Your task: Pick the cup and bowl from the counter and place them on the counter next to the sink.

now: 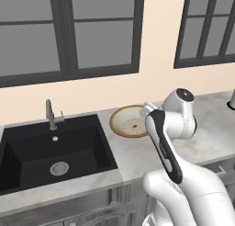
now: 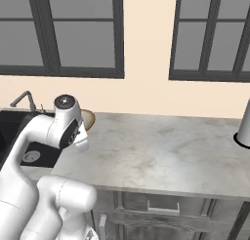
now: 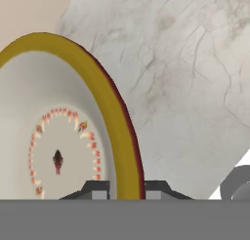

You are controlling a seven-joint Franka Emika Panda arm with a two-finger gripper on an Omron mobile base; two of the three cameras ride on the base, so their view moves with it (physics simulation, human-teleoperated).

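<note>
Left of the gripper [image 3: 126,191] lies the sink [image 1: 55,151], its near edge just beside the bowl [image 1: 129,121]. We judge the bowl is being set down beside the sink, and the gripper pinches its rim, one fingertip [image 3: 97,190] inside and one outside. We should lower it flat before letting go (a tilt could slide it toward the basin). Right of the gripper the worktop [image 2: 161,146] runs bare, good room to withdraw.

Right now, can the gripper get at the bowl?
Yes, it seems already there: the gripper straddles the bowl rim, one fingertip on each side, on the counter beside the sink.
</note>
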